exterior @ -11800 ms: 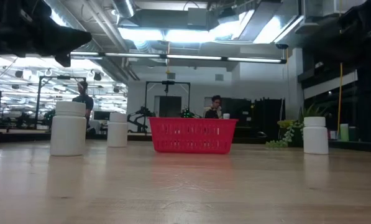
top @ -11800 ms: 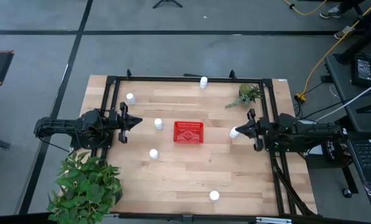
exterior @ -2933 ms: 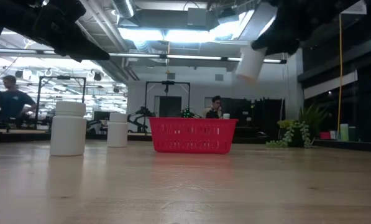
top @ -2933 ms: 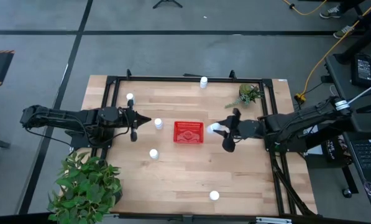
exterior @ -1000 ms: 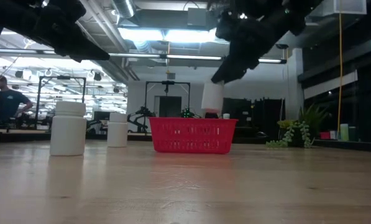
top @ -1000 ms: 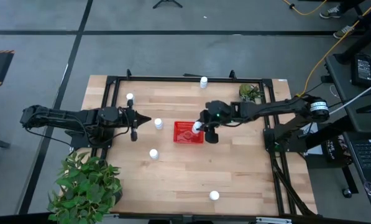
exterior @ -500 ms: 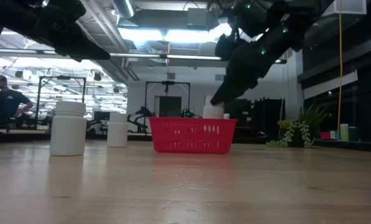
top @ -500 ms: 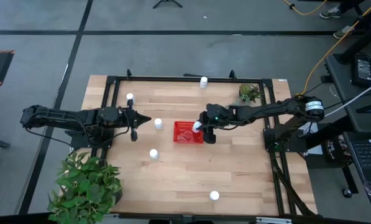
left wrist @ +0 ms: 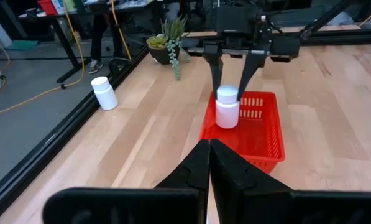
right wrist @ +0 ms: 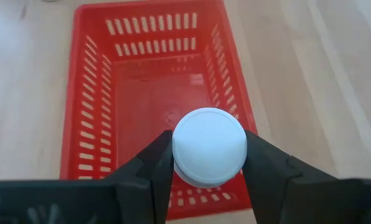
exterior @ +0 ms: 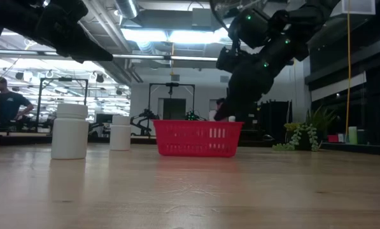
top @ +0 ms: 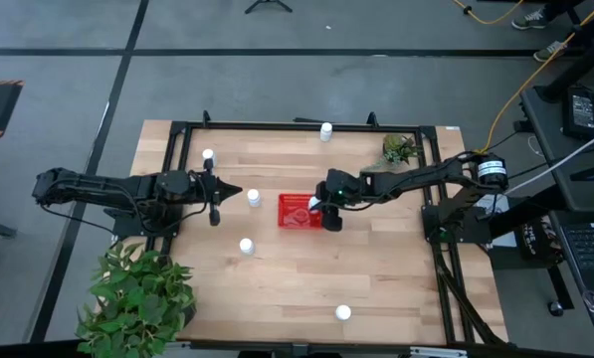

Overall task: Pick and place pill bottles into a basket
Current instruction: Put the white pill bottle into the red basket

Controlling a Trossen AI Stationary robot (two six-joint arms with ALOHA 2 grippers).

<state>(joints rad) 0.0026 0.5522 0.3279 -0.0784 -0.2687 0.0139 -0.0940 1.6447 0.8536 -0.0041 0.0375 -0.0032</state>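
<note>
Pill bottle (right wrist: 209,147) — clamped upright between right gripper (right wrist: 205,163) fingers, lowered inside the red basket (right wrist: 89,118) at its right end. Left gripper (top: 215,196) — fingers pressed together, empty, left of basket.

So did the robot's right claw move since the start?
Yes. The right gripper went left from the table's right edge, and now holds a pill bottle over the right end of the red basket.

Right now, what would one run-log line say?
right claw: shut on pill bottle, inside red basket | left claw: shut, waiting at table's left | basket: otherwise empty
</note>
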